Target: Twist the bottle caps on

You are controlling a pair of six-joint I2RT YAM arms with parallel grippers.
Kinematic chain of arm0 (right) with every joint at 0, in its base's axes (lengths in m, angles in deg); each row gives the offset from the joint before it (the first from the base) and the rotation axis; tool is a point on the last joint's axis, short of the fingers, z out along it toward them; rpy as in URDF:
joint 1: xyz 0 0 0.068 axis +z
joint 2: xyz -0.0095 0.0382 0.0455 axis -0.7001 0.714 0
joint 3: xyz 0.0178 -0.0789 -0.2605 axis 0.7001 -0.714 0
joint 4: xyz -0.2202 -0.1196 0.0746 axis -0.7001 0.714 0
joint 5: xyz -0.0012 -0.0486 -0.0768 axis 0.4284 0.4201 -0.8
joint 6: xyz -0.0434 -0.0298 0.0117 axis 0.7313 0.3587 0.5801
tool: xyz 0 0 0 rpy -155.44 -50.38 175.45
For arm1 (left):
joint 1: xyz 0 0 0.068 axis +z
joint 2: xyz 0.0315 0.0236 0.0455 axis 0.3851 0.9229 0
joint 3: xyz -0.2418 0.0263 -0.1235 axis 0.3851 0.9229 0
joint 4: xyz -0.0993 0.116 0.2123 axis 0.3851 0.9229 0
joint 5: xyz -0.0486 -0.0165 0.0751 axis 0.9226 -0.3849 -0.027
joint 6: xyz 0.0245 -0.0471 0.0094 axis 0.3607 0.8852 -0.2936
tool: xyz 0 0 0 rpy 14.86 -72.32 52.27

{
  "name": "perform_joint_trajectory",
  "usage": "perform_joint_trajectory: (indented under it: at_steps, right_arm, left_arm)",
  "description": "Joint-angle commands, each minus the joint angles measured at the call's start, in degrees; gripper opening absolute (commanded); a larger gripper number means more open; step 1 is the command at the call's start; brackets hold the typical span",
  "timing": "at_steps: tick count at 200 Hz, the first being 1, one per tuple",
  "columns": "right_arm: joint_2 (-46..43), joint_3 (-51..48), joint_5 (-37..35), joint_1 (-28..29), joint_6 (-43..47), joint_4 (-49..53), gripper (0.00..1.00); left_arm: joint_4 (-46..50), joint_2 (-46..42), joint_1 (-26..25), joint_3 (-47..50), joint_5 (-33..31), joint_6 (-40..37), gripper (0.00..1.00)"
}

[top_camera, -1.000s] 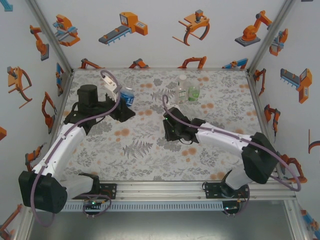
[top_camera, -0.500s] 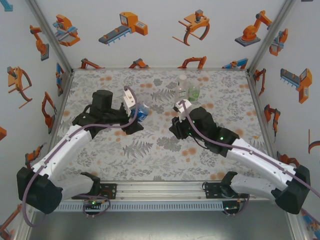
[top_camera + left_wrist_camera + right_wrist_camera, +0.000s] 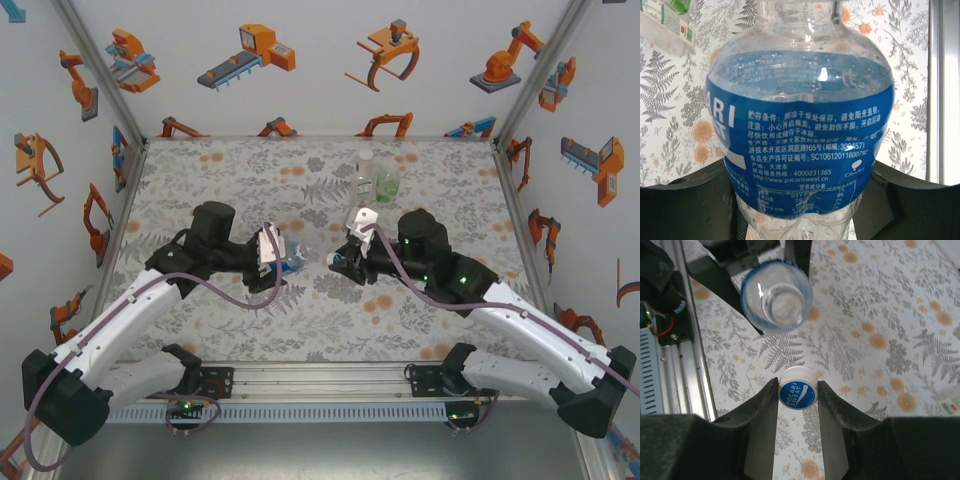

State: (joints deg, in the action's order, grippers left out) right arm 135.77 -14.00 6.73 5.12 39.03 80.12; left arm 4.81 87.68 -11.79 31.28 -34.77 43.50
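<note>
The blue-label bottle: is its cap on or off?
Off. In the right wrist view the blue-label bottle shows an open mouth, and the right gripper holds the white cap apart from it.

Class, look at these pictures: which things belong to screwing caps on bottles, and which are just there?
Belongs to the job: blue-label bottle, white cap, slim clear bottle, green bottle.
Just there: flowered table, robot stickers on the walls, metal rail.
</note>
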Motion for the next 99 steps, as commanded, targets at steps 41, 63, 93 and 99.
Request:
perform_joint_trajectory:
  at_steps: [41, 63, 93, 99]
  right_arm:
    - [0.58, 2.92, 10.23, 1.96, 4.36, -3.84, 0.09]
    - [1.2, 3.54, 7.6, 2.75, 4.84, -3.81, 0.07]
    - [2.38, 4.21, 5.87, 3.31, 5.24, -3.67, 0.05]
    - [2.63, 4.28, 5.88, 3.4, 5.24, -3.79, 0.05]
  left_arm:
    - [4.53, -1.08, -1.94, 0.19, 0.68, -8.05, 0.0]
    - [5.18, -1.08, -2.56, 0.19, 0.32, -8.96, 0.0]
    - [5.44, -1.08, -2.83, 0.1, -0.29, -9.21, 0.0]
    - [5.47, -0.88, -2.94, 0.02, -0.34, -9.07, 0.0]
